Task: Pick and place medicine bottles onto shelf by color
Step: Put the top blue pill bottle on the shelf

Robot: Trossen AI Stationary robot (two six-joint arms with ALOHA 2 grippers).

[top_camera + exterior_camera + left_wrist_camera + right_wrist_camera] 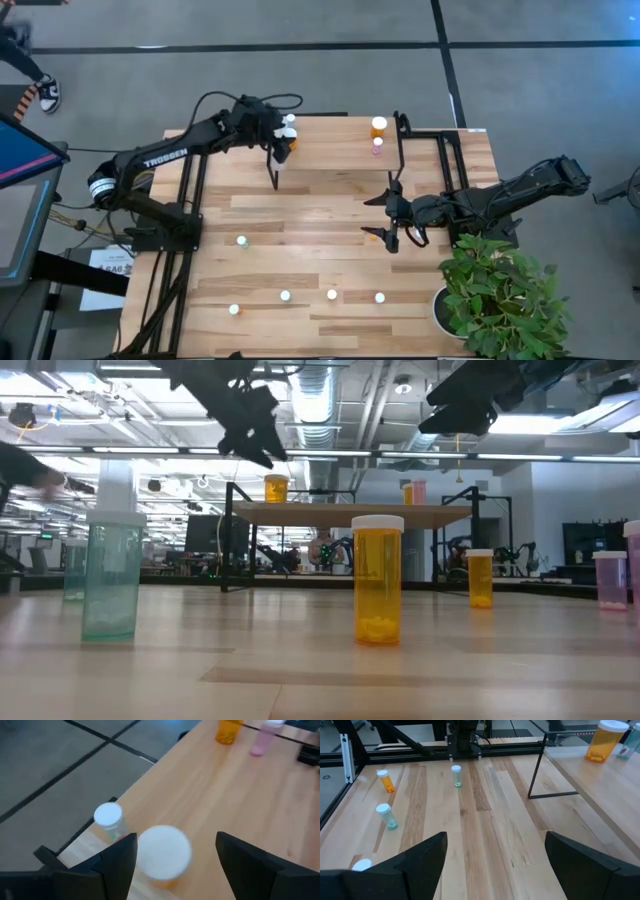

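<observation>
The shelf stands at the table's far side. My left gripper hovers open over its left end, the fingers on either side of an orange bottle's white cap; the bottle stands on the shelf board, a green bottle beside it. An orange bottle and a pink one stand at the shelf's right end. My right gripper waits open over the table's right half, beside a small orange bottle. Several more bottles stand on the tabletop, among them one at mid-left and one near the front edge.
A potted plant stands at the table's near right corner. The shelf's thin black legs drop to the tabletop. In the low view a green bottle and an orange bottle stand close to the camera.
</observation>
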